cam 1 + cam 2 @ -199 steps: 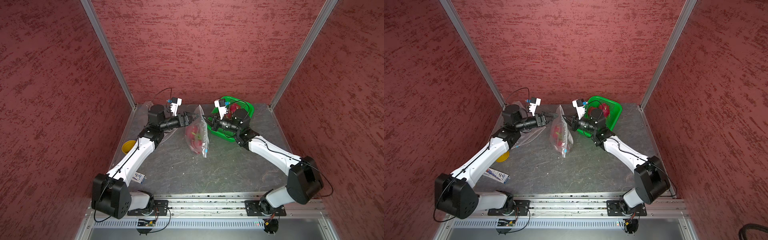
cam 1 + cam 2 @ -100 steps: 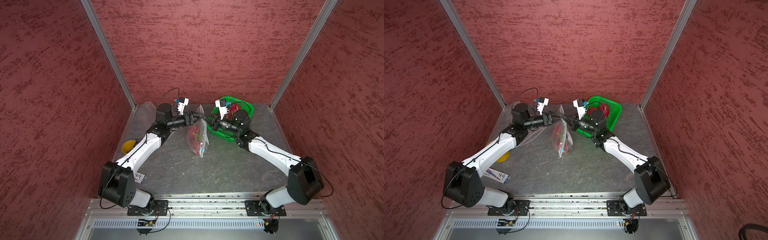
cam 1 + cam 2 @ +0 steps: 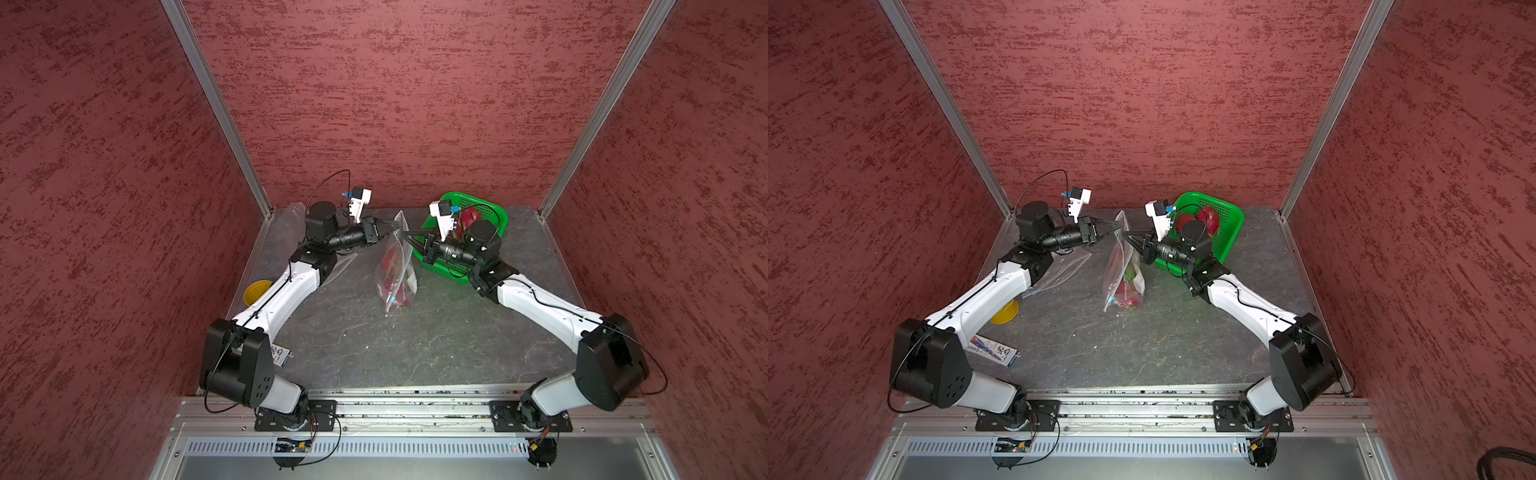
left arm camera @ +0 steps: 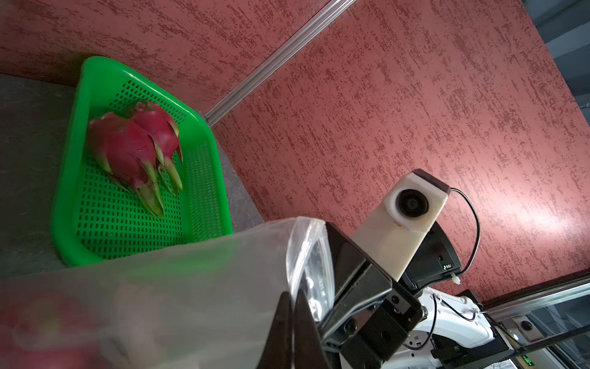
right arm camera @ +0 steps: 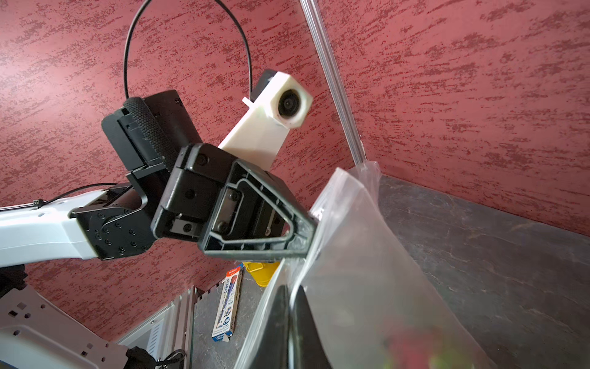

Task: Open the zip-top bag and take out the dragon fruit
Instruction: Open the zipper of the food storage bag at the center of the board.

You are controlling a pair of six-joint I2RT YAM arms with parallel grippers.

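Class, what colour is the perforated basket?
The basket is bright green, clearest in the left wrist view.

The left arm (image 3: pixel 282 295) and right arm (image 3: pixel 536 307) are white shells with matte black joints; thin black cables (image 5: pixel 250 60) trail along them. The left gripper (image 5: pixel 309 230) has black ribbed triangular fingers (image 5: pixel 249 247) with small screws; a cream camera block (image 5: pixel 274 115) tops it.

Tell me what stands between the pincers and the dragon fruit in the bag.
Only the zip-top bag itself: the dragon fruit lies low inside it; the left pincer and right pincer are shut on its upper edge. Mouth state unclear.
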